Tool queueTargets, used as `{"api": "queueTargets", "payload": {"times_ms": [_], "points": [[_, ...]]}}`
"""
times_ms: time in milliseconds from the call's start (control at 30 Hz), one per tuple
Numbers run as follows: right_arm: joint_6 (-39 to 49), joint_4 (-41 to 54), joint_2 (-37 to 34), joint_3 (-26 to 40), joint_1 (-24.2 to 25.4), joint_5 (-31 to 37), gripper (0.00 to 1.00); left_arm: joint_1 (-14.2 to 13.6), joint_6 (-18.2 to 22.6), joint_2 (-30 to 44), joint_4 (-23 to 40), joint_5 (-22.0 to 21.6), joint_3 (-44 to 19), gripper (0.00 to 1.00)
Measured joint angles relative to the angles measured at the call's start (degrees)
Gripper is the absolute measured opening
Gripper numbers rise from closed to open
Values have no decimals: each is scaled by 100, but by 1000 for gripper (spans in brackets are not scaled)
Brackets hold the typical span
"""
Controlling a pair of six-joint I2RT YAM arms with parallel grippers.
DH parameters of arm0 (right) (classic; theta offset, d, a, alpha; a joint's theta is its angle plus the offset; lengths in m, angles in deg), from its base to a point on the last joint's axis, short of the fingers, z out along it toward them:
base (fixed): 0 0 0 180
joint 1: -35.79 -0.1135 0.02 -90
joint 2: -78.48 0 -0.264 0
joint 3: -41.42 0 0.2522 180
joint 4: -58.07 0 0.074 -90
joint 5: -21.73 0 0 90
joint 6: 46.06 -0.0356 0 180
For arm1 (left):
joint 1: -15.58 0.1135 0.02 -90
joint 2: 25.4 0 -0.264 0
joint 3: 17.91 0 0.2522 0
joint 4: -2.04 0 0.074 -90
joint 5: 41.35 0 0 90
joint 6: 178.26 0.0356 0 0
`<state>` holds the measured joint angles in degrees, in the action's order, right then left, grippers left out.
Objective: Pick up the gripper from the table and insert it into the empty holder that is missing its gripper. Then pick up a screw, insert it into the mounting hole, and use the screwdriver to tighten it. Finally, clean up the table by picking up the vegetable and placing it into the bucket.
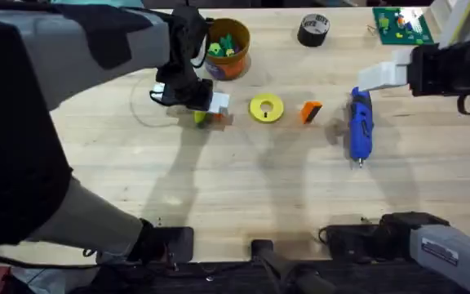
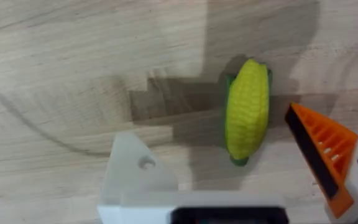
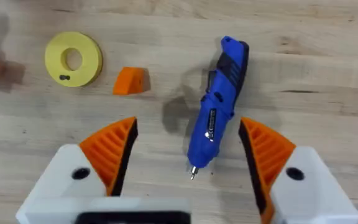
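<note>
Screwdriver (image 3: 219, 112): blue, rigid, smooth-bodied, lying on the desk (image 3: 229, 18) between the wide-open, empty right tool (image 3: 188, 155); best taken across its thick barrel. Beyond: loose orange wedge (image 3: 131, 81). Farther: light toy vegetable (image 2: 247, 109) between the open left tool (image 2: 235, 174), which lacks one pad

one screwdriver (image 1: 360, 124), one bucket (image 1: 228, 49)

Two robot arms with dark black and grey bodies and black bases. The left tool (image 2: 241, 186) has white angular plastic fingers; one finger (image 2: 135, 174) is a bare white bracket with a small round screw hole, the other carries an orange ribbed wedge pad (image 2: 322, 149). The right tool (image 3: 188, 162) has two white fingers, each with an orange ribbed pad (image 3: 110, 146) and a dark screw hole. A white label marks the right arm's grey link (image 1: 443, 249).
</note>
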<state>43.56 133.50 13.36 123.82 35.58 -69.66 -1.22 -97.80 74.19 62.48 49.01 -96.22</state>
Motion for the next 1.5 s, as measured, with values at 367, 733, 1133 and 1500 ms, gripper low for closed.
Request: {"api": "queueTargets", "payload": {"times_ms": [367,733,1133,1500], "points": [[0,0,2,0,0,0,997,0,-43,63,-6,0,0,669],[-1,0,2,0,0,0,998,0,-55,63,-5,1,0,7],[0,0,2,0,0,0,997,0,-103,7,474,2,-483,6],[-2,0,2,0,0,0,997,0,-127,-1155,1507,2,-1660,6]]}}
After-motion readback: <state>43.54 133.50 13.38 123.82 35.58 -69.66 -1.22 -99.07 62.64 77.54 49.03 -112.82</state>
